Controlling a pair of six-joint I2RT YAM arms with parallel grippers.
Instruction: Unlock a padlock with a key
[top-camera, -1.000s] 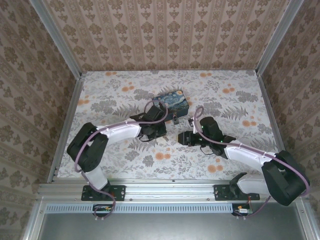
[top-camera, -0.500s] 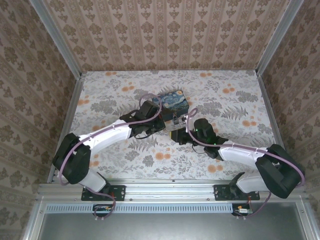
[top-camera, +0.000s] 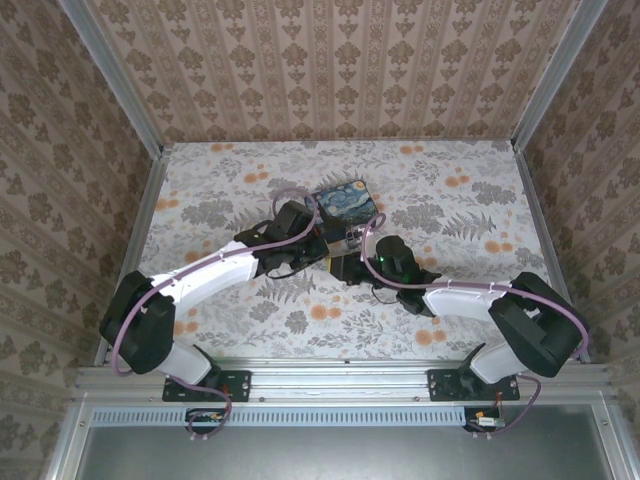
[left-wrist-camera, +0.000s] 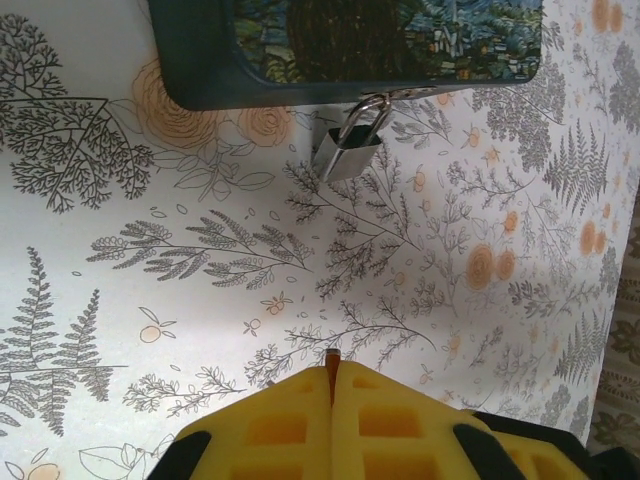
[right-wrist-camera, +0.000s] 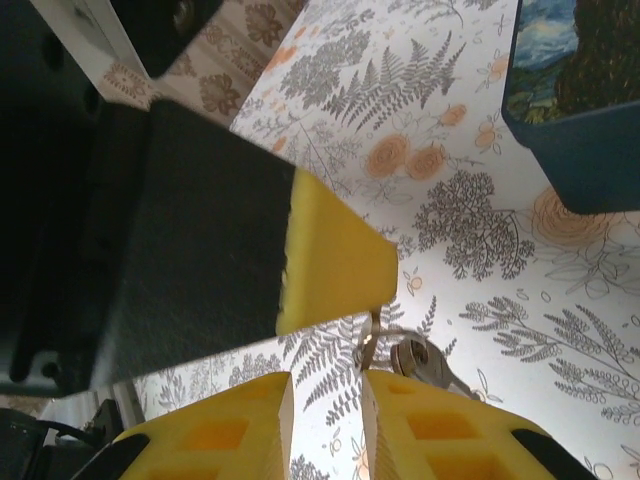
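- At the near edge of the dark blue box (left-wrist-camera: 200, 85), I see the padlock (left-wrist-camera: 350, 152) hanging, its body on the floral surface (left-wrist-camera: 150, 260).
- Left hand (left-wrist-camera: 333, 372): closed, pads together, apart from the padlock.
- Right hand (right-wrist-camera: 326, 392): fingers slightly parted, key (right-wrist-camera: 428, 364) at the tips; I cannot tell whether it grips.

The top camera overlooks the whole tabletop (top-camera: 450, 200) from its near edge. Both wrist cameras sit close, sharing the blue box (left-wrist-camera: 200, 85).
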